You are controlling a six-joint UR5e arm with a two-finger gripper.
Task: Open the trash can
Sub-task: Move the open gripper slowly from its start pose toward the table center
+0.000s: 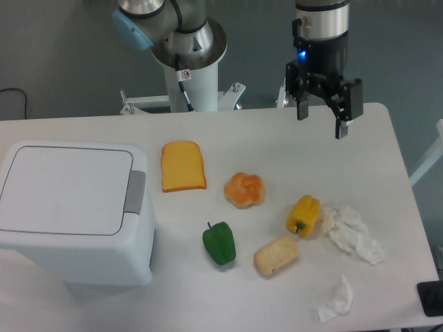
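Observation:
The trash can [69, 207] is a large white boxy bin at the left of the table, with its flat lid down and a grey push tab [135, 192] on its right side. My gripper [321, 124] hangs over the far right part of the table, well away from the bin. Its two black fingers [341, 124] are spread apart with nothing between them.
Food items lie on the white table [387, 159]: a toast slice [183, 166], a round bun [245, 189], a green pepper [219, 243], a yellow pepper [304, 215] and a bread roll [276, 255]. Crumpled paper [355, 234] lies at the right, and another piece [338, 298] near the front edge.

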